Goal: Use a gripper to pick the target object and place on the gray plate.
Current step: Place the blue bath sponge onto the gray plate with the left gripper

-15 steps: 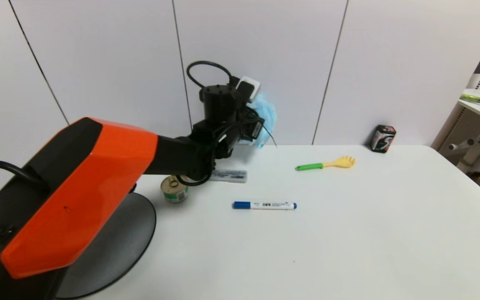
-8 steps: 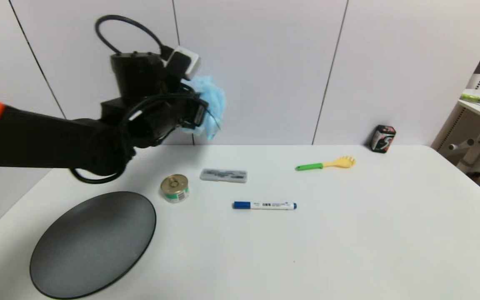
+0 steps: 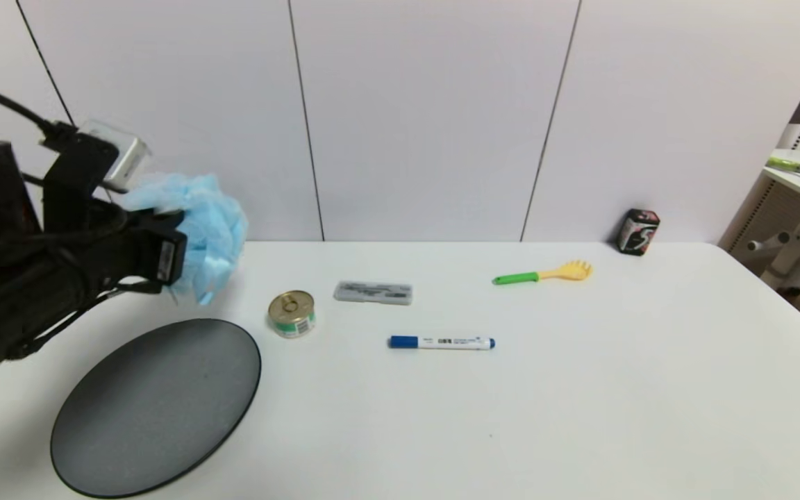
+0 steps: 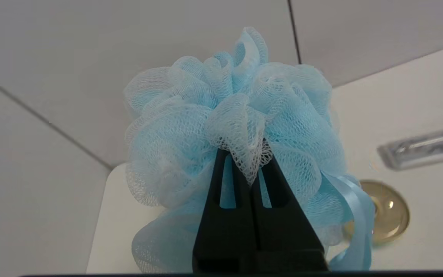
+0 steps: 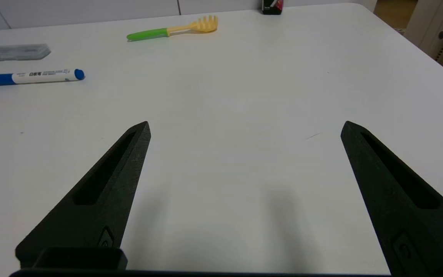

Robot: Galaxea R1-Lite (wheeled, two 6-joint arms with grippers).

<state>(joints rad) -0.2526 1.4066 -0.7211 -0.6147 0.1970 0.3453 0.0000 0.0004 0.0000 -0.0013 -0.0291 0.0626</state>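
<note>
- Your left tool has its two black fingers pinched together on the light-blue bath pouf, with mesh bunched around the fingertips and a satin ribbon trailing off one side.
- In the head view, that left tool hangs in the air at the left of the scene, above the table's far-left corner, and the bath pouf juts out of it toward the middle.
- You hold the pouf clear of the table; it touches nothing below it.
- The gray plate lies flat at the near-left of the table, nearer to you than the pouf, and it carries nothing.
- A small round can stands just beside the plate's far-right edge, and the left wrist view shows its gold lid past the ribbon.
- A clear flat case lies beside the can, and a blue-capped marker lies nearer to you, toward the middle.
- A green-handled yellow fork lies farther right, and a small dark box stands at the wall.
- Your right tool is out of the head view; its own camera shows its fingers spread wide apart, holding nothing, low over bare table.
</note>
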